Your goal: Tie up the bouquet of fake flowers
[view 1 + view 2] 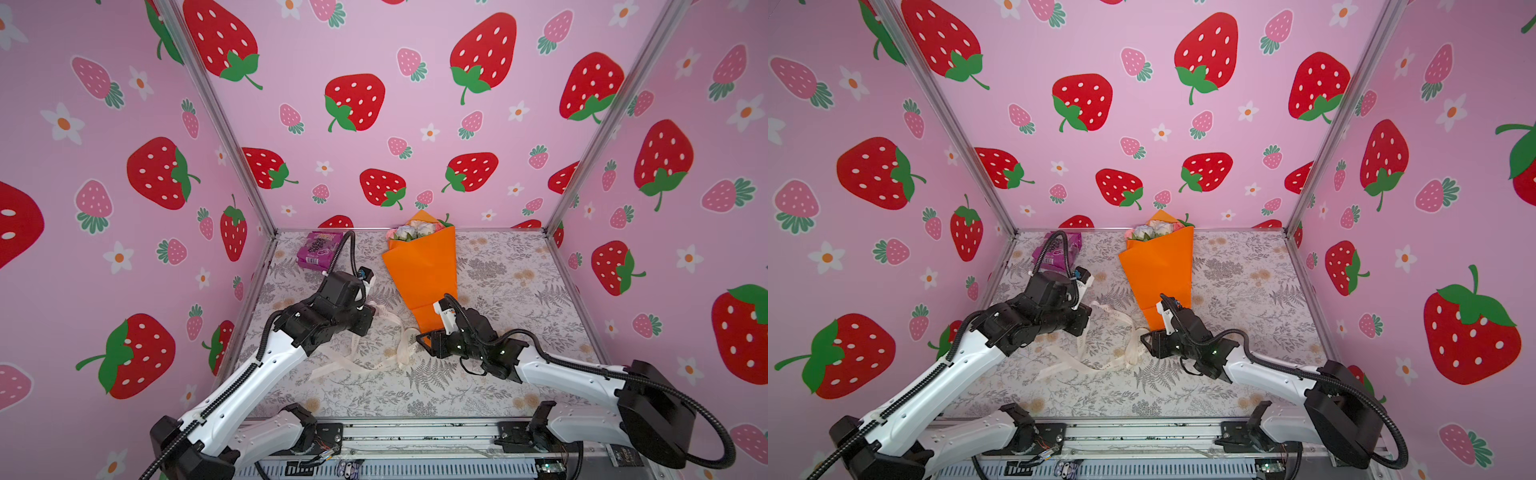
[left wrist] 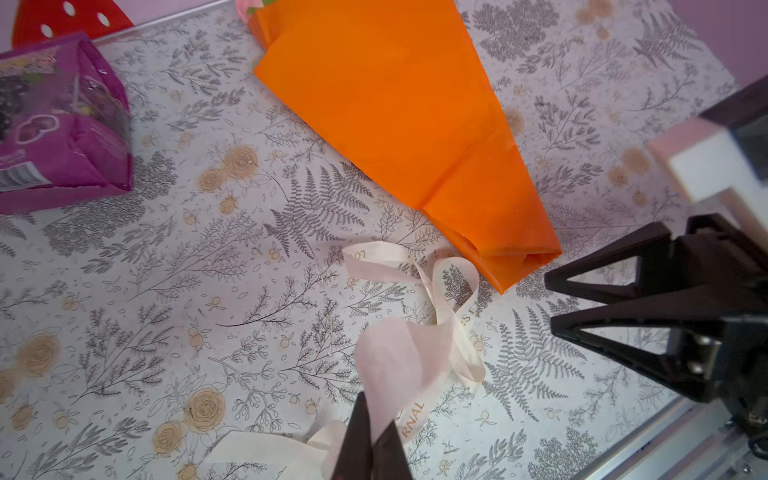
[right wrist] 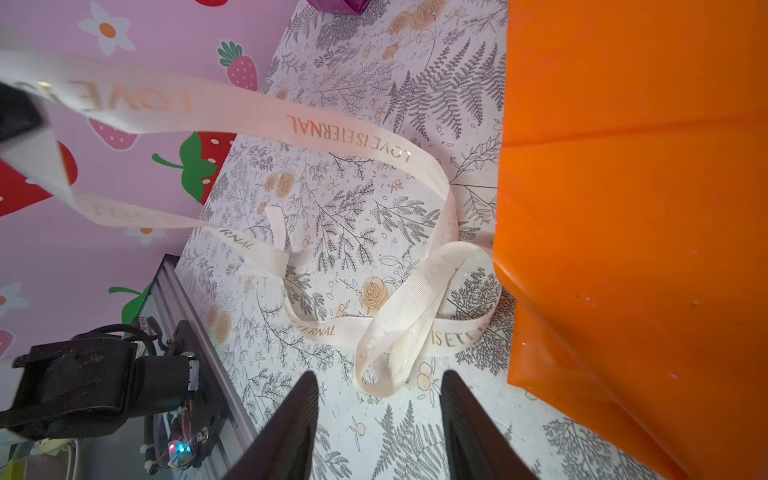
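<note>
The bouquet of fake flowers (image 1: 419, 266) (image 1: 1158, 270) lies mid-table in orange wrapping paper, its pale heads (image 1: 411, 230) toward the back wall and its narrow end toward me. A cream printed ribbon (image 1: 401, 349) (image 3: 311, 129) lies loose in loops by that narrow end. My left gripper (image 2: 376, 411) is shut on one stretch of the ribbon (image 2: 399, 357), which rises off the table. My right gripper (image 1: 422, 338) (image 3: 378, 376) stands open at the bouquet's narrow end (image 3: 631, 208), nothing between its fingers. A ribbon loop lies just ahead of its tips.
A purple snack packet (image 1: 318, 249) (image 2: 62, 124) sits at the back left, behind my left arm. Strawberry-print walls close in the left, back and right sides. A metal rail (image 1: 415, 432) runs along the front edge of the floral-print table (image 1: 519, 291).
</note>
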`<state>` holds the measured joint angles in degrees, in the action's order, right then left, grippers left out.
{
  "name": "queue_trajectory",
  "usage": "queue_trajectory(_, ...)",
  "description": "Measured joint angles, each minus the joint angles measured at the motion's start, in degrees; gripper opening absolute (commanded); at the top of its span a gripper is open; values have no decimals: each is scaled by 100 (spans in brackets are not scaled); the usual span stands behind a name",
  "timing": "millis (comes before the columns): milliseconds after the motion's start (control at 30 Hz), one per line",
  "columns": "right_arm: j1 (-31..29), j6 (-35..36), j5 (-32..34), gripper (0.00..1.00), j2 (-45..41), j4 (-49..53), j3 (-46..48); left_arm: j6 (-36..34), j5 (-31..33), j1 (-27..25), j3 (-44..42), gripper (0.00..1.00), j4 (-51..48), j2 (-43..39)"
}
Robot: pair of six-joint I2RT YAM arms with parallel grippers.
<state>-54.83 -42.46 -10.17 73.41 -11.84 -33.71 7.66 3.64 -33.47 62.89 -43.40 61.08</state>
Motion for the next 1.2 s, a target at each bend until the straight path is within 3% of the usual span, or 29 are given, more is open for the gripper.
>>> queue_trajectory(167, -208, 175, 70, 50, 835, 332, -662, 378, 837, 92, 219, 0, -361, -352)
queue_trajectory(300, -400, 269, 264, 50, 1314, 608, -986, 721, 1309, 496, 328, 0, -673, -802)
queue_trajectory(600, -505, 352, 629, 50, 1523, 1005, -1010, 1154, 2441, 1502, 946, 0, -1307, -1633)
queue_trajectory(867, -531, 415, 831, 50, 1779, 1241, -1362, 1338, 3386, 1725, 1462, 0, -1770, -1738)
queue_trajectory(1200, -581, 195, 833, 51, 2618, 1412, -1965, 1329, 3545, 1735, 1665, 0, -1775, -1849)
